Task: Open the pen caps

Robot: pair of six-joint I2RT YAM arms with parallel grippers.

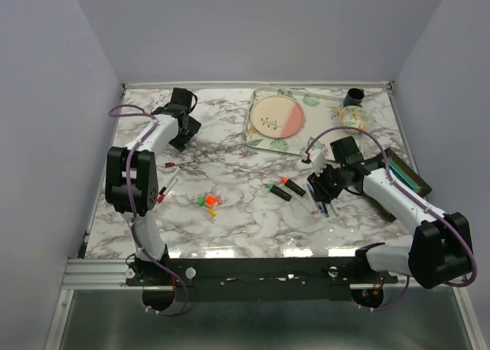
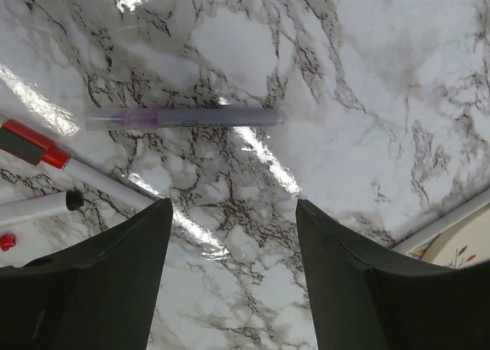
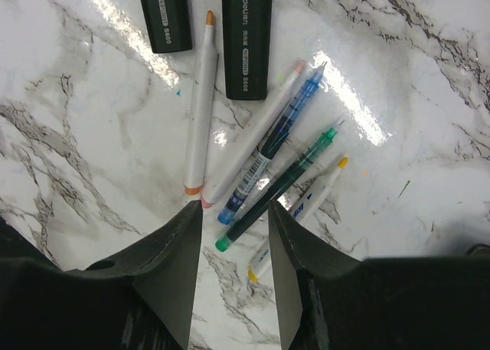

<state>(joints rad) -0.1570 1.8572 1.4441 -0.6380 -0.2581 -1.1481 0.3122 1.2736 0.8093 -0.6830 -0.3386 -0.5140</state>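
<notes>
Pen caps (image 1: 208,202) clustered mid-table, top view; right wrist: bare-tipped pens (image 3: 272,142).

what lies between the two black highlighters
The orange-tipped end of a white pen lies in the gap between the two highlighters; the right wrist view shows it.

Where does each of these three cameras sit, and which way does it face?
Top external: above and behind the robot, looking down on the marble table; left arm and right arm show.
Left wrist: on the left arm, facing down at a purple pen; left claw shows, open.
Right wrist: on the right arm, facing down at black highlighters and thin pens; right claw shows.
Shared: top and right wrist both show the highlighters.
</notes>
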